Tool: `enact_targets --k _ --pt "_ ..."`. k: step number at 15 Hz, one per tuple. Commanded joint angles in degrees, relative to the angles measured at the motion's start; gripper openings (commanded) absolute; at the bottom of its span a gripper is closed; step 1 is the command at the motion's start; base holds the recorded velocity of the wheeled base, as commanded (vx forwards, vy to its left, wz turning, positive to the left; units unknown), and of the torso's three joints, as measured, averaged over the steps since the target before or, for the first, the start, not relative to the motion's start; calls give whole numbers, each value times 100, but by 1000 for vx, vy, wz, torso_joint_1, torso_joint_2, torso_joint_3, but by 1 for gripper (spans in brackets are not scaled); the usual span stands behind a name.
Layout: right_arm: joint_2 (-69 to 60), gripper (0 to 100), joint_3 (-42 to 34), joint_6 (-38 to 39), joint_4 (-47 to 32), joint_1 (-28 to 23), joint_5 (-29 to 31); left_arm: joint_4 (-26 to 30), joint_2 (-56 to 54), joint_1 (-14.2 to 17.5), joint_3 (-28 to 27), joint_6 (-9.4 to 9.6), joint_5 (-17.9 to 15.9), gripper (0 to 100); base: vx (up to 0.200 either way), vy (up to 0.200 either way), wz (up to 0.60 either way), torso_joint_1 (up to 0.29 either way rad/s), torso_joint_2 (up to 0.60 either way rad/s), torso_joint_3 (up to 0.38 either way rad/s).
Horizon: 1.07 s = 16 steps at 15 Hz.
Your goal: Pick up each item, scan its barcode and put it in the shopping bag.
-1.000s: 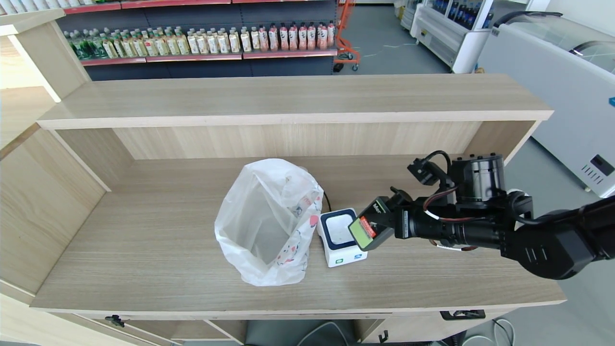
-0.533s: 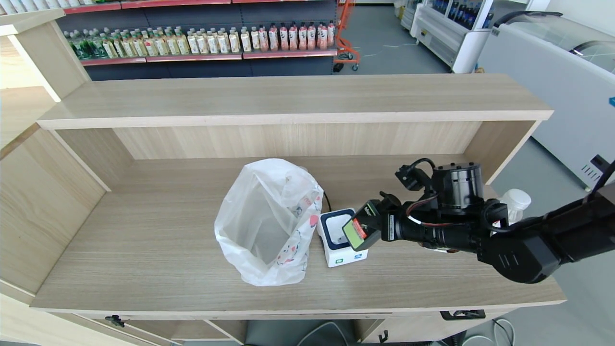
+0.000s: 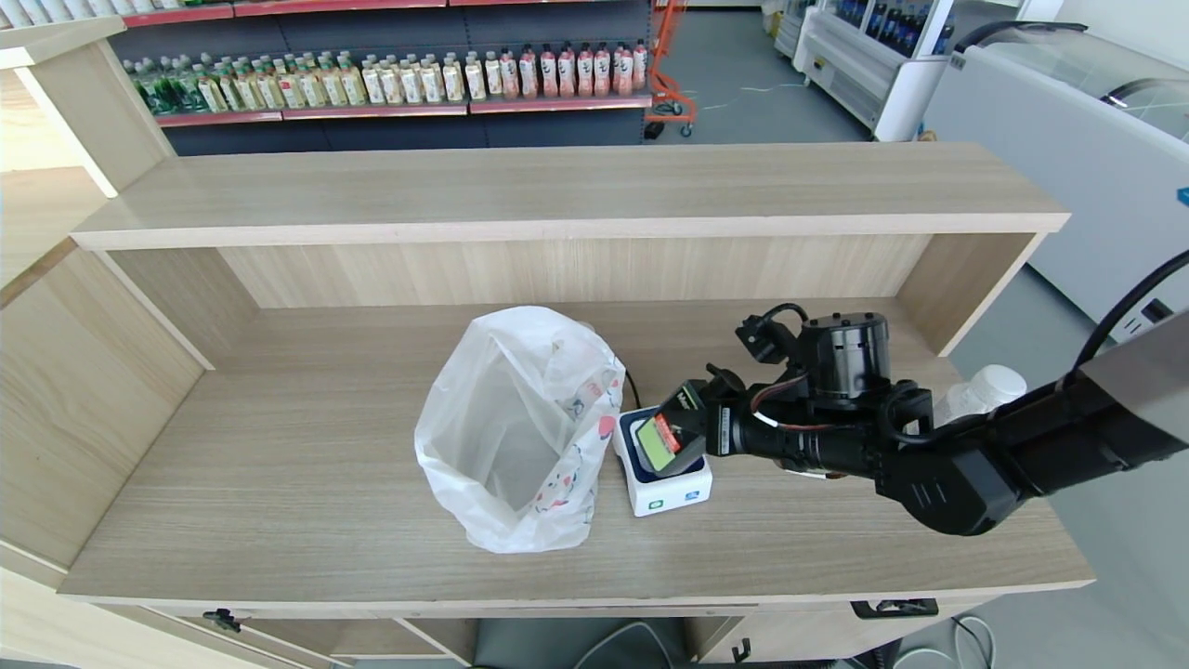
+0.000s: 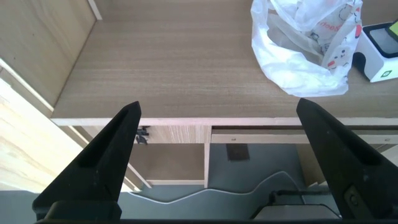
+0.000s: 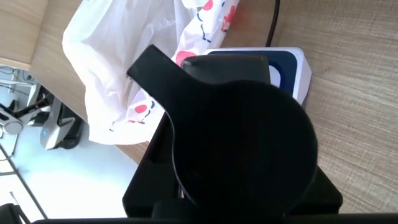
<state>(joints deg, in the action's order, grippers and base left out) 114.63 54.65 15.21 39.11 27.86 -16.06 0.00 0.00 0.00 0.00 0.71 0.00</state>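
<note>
right gripper (image 3: 689, 426): clamped on the item; arm reaches in from the right side of the counter (image 3: 279, 465).
item (image 3: 661, 444): small and dark, with a green and red label. Held in the air directly over the scanner, tilted, labelled face turned up and toward the bag.
reason for hold (judgement): the pose suits presenting a barcode to the window below. I cannot tell which face carries the code.
scanner (image 3: 685, 485): white box with a dark top window. It stands on the counter just beside the bag, cable running off behind it.
reason for placement (judgement): with scanner and bag side by side, the drop after a read is a short sideways move.
bag (image 3: 516, 427): white plastic, standing slumped with its mouth open upward and toward the robot. Contents cannot be made out.
left gripper (image 4: 217, 162): fingers spread wide, nothing between them; hangs off the near edge of the counter, well apart from the bag.
white capped shape: past the counter's right edge, behind the right arm.
step (judgement): scan in hand, bagging not yet done.
risk (judgement): soft bag rim could fold under the item.
</note>
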Motion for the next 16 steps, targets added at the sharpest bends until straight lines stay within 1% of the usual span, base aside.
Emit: enact_targets --k 1,4,12,16 --pt "165 0 107 25 0 62 6 0 9 0 0 0 0 100 0 0 0 0 0 0" --pt "341 0 248 25 9 62 15 0 9 0 0 0 0 100 0 0 0 0 0 0" --pt "244 0 248 17 0 9 6 0 9 0 0 -9 0 100 0 0 0 0 0 0" --pt "104 0 142 -1 0 -114 -3 0 9 0 0 -9 0 100 0 0 0 0 0 0"
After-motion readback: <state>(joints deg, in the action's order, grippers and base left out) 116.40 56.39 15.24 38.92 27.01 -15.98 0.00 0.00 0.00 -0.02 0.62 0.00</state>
